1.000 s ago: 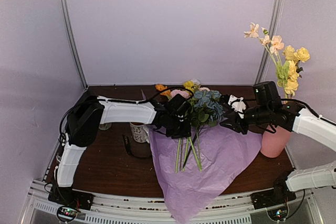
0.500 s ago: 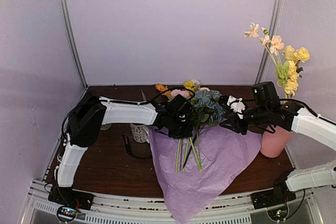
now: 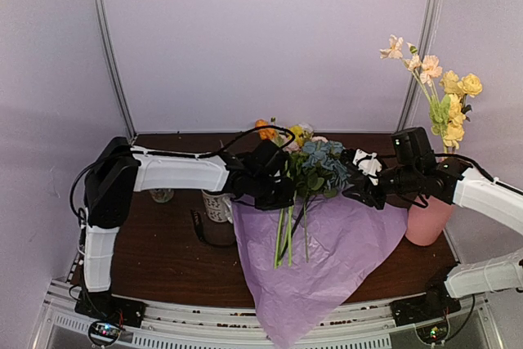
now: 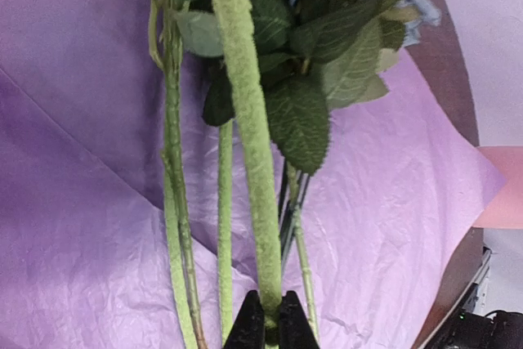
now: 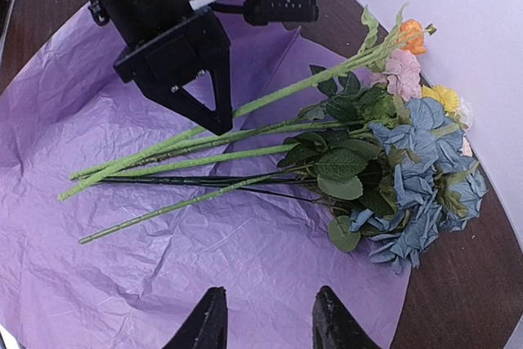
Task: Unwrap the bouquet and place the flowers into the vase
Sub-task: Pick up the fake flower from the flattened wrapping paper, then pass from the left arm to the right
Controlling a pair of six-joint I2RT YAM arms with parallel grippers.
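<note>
Left gripper (image 5: 216, 124): jaws pressed together on 1 fuzzy green stem (image 4: 245, 120). This stem carries the orange bloom (image 5: 411, 35) and angles up from the others.

Right gripper (image 5: 268, 324): jaws spread, holding nothing, above the tissue paper (image 5: 245, 259).

The other flowers (image 5: 409, 169) lie flat on the opened lilac sheet, blue heads toward the back wall.

The vase (image 3: 426, 222) stands upright at the right side of the table (image 3: 163, 259), with peach and yellow blooms (image 3: 445, 91) in it.

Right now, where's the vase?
In the top view the vase stands far right, just past the paper's right edge, partly behind the right arm.
</note>
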